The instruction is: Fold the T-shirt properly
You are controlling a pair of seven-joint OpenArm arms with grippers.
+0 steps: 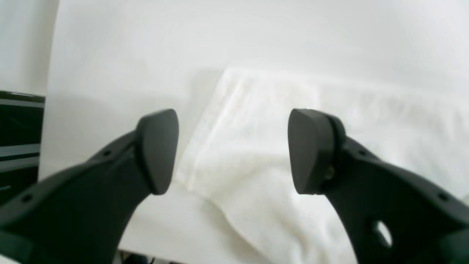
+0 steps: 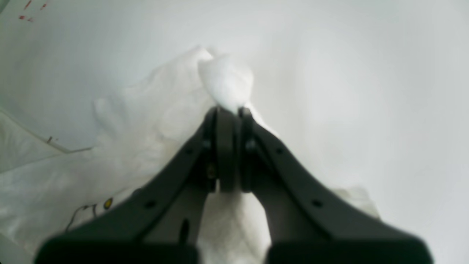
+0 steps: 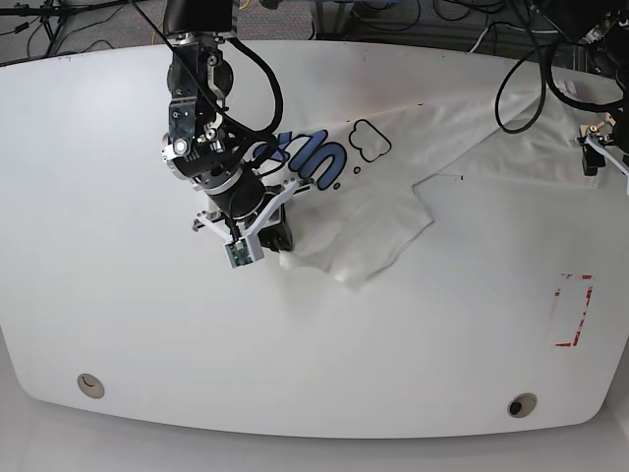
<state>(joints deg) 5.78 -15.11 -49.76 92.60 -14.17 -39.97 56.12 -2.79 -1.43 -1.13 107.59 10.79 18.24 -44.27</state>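
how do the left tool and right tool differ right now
The left tool has its jaws wide apart with nothing between them; the right tool is shut on a bunch of the T-shirt. The left tool sits at the shirt's far edge by the table rim, the right over mid-table. Both have dark fingers.

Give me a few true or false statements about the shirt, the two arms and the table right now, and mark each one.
1. The right gripper is shut on the T-shirt. True.
2. The left gripper is pinching cloth. False: its fingers stand apart with nothing between them.
3. The T-shirt lies neatly folded into a square. False: it is spread out and rumpled, one flap turned over.
4. Blue letters and a cloud outline show on the T-shirt. True.
5. A red marking sits on the table. True.
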